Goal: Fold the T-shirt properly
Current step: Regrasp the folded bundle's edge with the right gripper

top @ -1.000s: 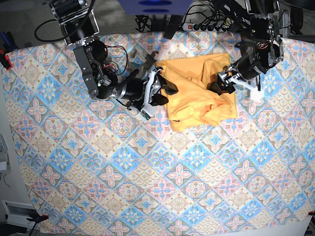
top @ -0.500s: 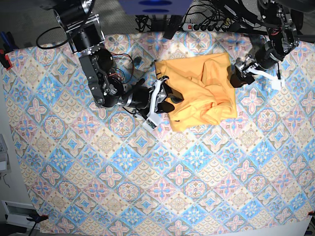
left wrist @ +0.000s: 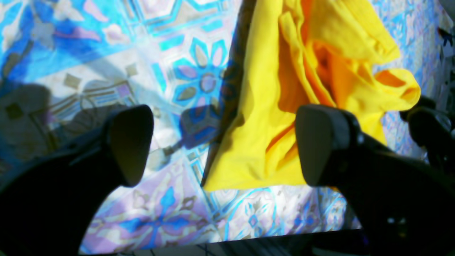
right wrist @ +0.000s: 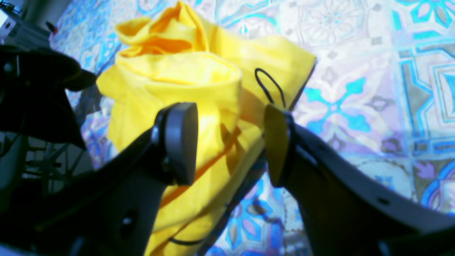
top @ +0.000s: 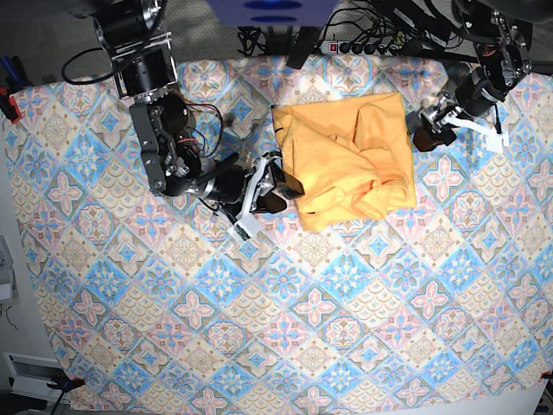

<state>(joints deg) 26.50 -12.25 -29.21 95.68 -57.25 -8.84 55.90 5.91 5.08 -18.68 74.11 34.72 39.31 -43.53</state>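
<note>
Shirt (top: 350, 160) sits bunched in a rough square, so mid-fold I'd say. Both arms' fingers (top: 275, 183) (top: 429, 130) gape, holding nothing. Next: regrab an edge and tidy.

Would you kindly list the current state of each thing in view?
T-shirt: folded into a rumpled rough square, lying on the tablecloth, held by neither pincer.
Left pincer: open, empty, beside the shirt's edge.
Right pincer: open, empty, at the shirt's opposite edge.
Tablecloth: spread flat.
</note>
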